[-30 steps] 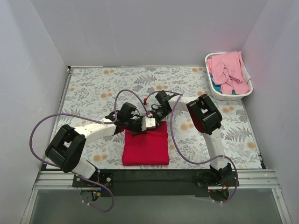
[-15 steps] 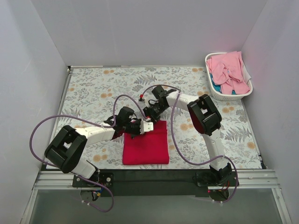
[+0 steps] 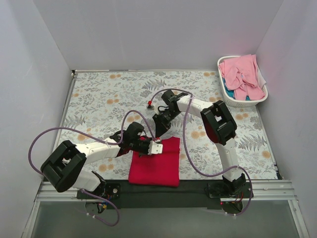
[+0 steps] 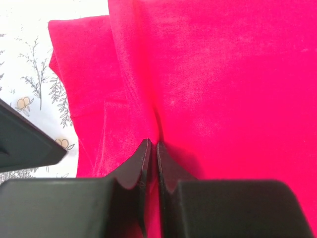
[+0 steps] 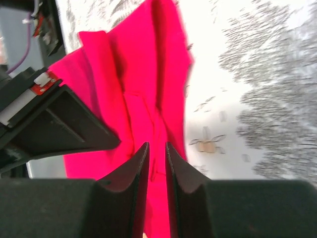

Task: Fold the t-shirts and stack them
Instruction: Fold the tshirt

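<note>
Overhead view: even, diffuse light from above leaves the table cover (image 3: 99, 94) bright, with only faint, soft-edged shadows and no glare. Left wrist view: the red t-shirt (image 4: 223, 74) is sharp but strongly saturated, and the near fingers (image 4: 131, 173) are dark and slightly soft. Right wrist view: the table cover at right is blurred and washed out.

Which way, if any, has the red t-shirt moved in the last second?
Yes. The red t-shirt slid down-frame in the top view; its near hem now overlaps the black base rail, which it cleared before.
</note>
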You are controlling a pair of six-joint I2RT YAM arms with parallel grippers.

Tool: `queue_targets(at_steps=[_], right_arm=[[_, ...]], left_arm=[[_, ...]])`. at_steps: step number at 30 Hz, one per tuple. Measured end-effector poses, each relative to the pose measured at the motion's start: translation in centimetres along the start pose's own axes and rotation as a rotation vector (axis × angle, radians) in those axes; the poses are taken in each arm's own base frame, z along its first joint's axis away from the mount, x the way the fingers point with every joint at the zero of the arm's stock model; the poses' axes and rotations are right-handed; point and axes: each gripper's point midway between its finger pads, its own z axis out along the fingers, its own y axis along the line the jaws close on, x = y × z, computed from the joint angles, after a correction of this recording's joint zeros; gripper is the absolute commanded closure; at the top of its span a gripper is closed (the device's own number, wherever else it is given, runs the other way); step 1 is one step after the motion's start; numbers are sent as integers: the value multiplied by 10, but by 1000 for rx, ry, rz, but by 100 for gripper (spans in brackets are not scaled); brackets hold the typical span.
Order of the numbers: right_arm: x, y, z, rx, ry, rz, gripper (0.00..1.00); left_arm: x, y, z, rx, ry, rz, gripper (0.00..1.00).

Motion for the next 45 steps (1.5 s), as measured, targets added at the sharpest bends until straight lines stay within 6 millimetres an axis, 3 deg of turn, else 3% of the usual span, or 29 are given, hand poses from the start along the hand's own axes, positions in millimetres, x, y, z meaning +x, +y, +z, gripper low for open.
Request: queue_targets(at_steps=[9, 15, 21, 30, 41, 45], right_arm=[[14, 21, 9, -123, 29, 1, 80], [33, 8, 24, -157, 67, 48, 83], [39, 10, 29, -221, 63, 94, 85], [42, 14, 33, -279, 48, 119, 86], [44, 16, 34, -300, 41, 115, 86], [44, 16, 34, -300, 39, 117, 86]], left_arm=[[-1, -3, 1, 11, -3, -1, 100], [-4, -4, -3, 9, -3, -8, 100], [-16, 1, -12, -12, -18, 8, 100], [-21, 23, -16, -101, -4, 49, 100], [-13, 72, -17, -244, 7, 67, 100], [-13, 76, -17, -254, 3, 70, 100]])
